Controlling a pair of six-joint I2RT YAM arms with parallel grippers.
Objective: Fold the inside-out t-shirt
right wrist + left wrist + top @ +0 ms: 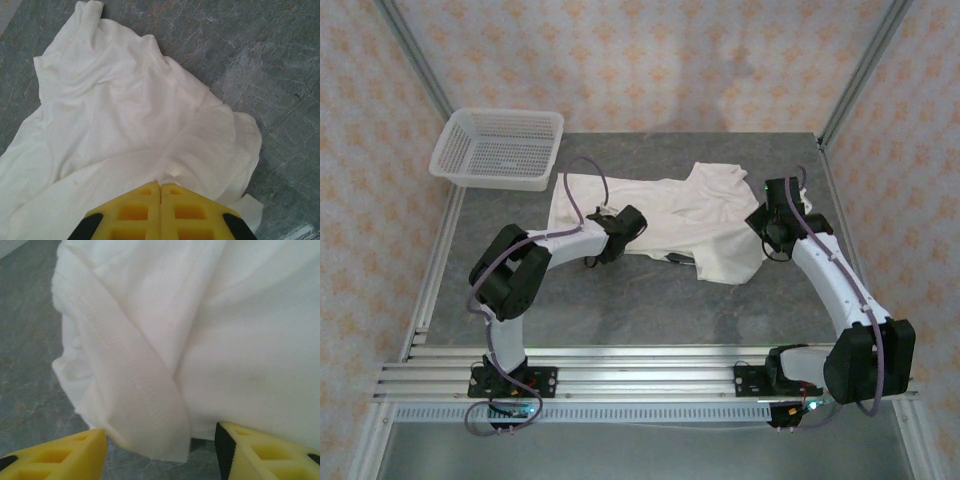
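Flanking one t-shirt, left hand stands spread, right hand pressed together.

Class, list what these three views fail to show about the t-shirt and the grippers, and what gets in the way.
- Whether the shut right gripper pinches the t-shirt: right wrist view, its own fingers cover the contact.
- Cloth beneath the left gripper: top view, the arm hides it.
- Dark speck at the shirt's near edge: top view, too small to identify.
- Shirt's outline: left wrist view, cut off by top and right edges.
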